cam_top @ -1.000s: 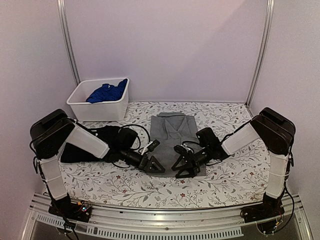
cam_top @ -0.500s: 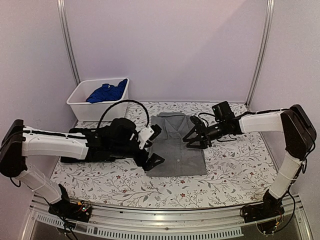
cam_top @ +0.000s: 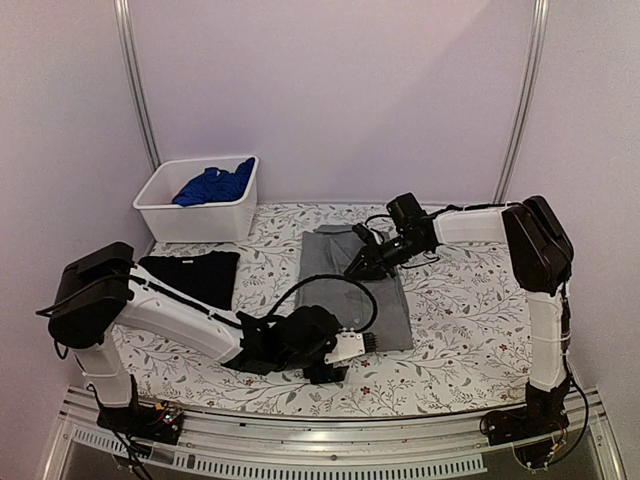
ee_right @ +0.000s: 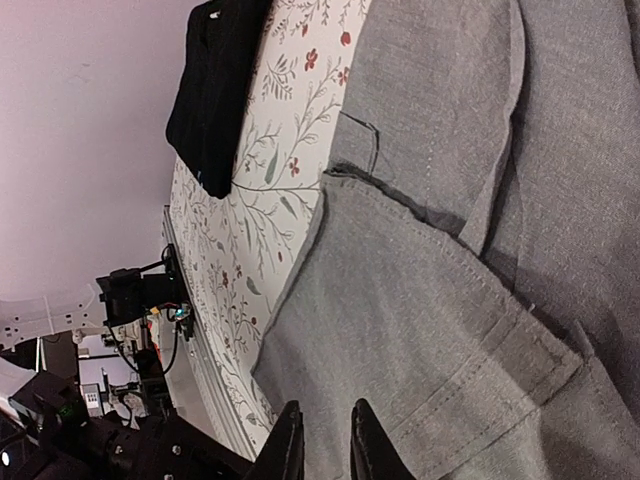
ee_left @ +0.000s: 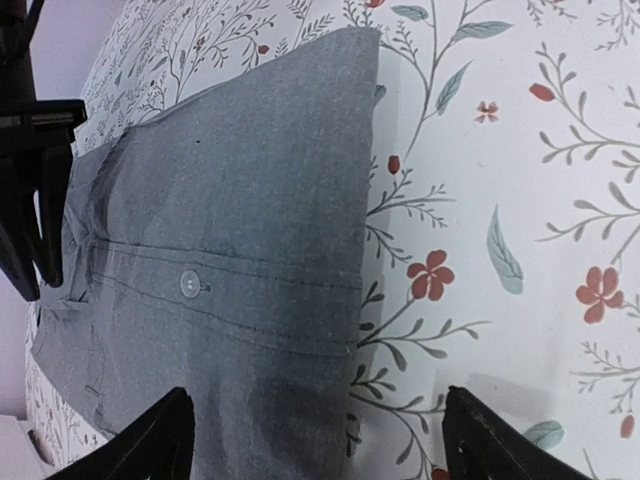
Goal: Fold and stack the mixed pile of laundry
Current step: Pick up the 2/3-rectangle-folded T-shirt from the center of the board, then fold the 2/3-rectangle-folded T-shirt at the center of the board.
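At the far left a white bin (cam_top: 160, 215) holds the blue garment (cam_top: 212, 185). Just in front of it the black T-shirt (cam_top: 195, 275) lies folded on the flowered table (cam_top: 460, 330). The left arm lies low along the near edge. Its cable (cam_top: 330, 283) loops over the grey shirt (cam_top: 355, 300), which lies flat at mid-table. The left gripper (ee_left: 318, 445) has its fingers wide, one on each side of the shirt's near edge. The right gripper (ee_right: 325, 440) is above the middle of the shirt. Its fingers (ee_right: 290, 445) stand narrow over the cloth; I cannot tell whether they pinch any of it.
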### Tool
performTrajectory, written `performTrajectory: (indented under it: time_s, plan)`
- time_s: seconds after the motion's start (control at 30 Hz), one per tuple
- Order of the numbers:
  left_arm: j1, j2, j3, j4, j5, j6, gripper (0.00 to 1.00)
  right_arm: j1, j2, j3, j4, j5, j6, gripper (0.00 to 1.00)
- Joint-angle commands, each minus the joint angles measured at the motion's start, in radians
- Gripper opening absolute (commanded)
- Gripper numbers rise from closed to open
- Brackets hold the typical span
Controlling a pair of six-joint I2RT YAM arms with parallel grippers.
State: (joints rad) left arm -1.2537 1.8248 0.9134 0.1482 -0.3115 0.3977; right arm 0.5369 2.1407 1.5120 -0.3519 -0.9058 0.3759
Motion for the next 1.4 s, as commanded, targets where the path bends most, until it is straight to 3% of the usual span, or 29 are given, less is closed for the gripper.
performTrajectory:
  time_s: [0.0, 0.13, 0.33, 0.53, 0.67, 1.03, 1.27, 1.37]
  plan:
    - [-0.020, 0.037, 0.024, 0.059, -0.012, 0.075, 0.85, 0.026, 0.091, 0.070, -0.101, 0.048, -0.095, 0.14]
    - [-0.029, 0.089, 0.005, 0.082, -0.071, 0.114, 0.80, 0.028, 0.143, 0.073, -0.116, 0.071, -0.128, 0.11]
    - [-0.032, 0.171, -0.003, 0.208, -0.301, 0.206, 0.61, 0.035, 0.193, 0.057, -0.154, 0.096, -0.181, 0.10]
    - [-0.038, 0.173, -0.020, 0.345, -0.405, 0.317, 0.28, 0.038, 0.202, 0.021, -0.143, 0.095, -0.190, 0.10]
    - [-0.049, 0.061, -0.016, 0.291, -0.361, 0.331, 0.00, 0.046, 0.191, 0.022, -0.158, 0.095, -0.196, 0.10]
    - [-0.034, -0.252, 0.150, -0.381, 0.026, 0.024, 0.00, 0.133, 0.074, -0.045, -0.222, 0.045, -0.268, 0.19]
    - [-0.039, -0.283, 0.204, -0.583, 0.180, -0.047, 0.00, 0.150, -0.055, -0.072, -0.233, 0.047, -0.266, 0.35]
    - [-0.039, -0.274, 0.224, -0.620, 0.200, -0.066, 0.00, 0.148, -0.046, -0.069, -0.248, 0.062, -0.275, 0.36]
